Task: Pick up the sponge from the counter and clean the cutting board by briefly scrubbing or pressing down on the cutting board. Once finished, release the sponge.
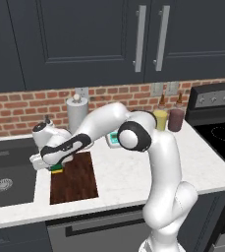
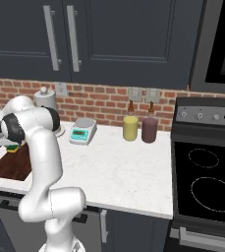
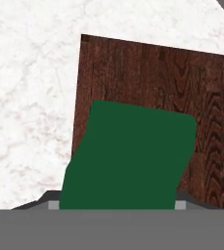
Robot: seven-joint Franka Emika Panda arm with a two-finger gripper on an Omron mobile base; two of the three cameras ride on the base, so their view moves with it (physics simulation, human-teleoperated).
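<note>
Sink basin [image 1: 6, 179]: dark, set into the worktop at far left, round drain visible. Gripper [image 1: 55, 165]: at the end of the white arm, reached out low over the far left corner of the board; fingertips hidden by the hand in both base views and by the sponge in the hand view, which shows the block sitting between them, so the gripper appears clamped on it. Sponge [image 1: 58, 169]: green top over yellow body, under the hand at the board's far left corner; whether it presses on the wood cannot be told. In the hand view its green face [image 3: 130, 156] covers part of the board. Cutting board [image 1: 74, 178]: dark brown wood grain, lying flat on the counter [image 1: 128, 172] just right of the sink, long side running front to back. Paper towel roll [image 1: 76, 114]: upright by the brick wall behind the board. Kitchen scale [image 2: 83, 131]: white and teal, right of the roll. Yellow bottle [image 2: 130, 128] and maroon bottle [image 2: 149, 130]: side by side near the wall. Stove [image 2: 207, 172]: black, at far right.
</note>
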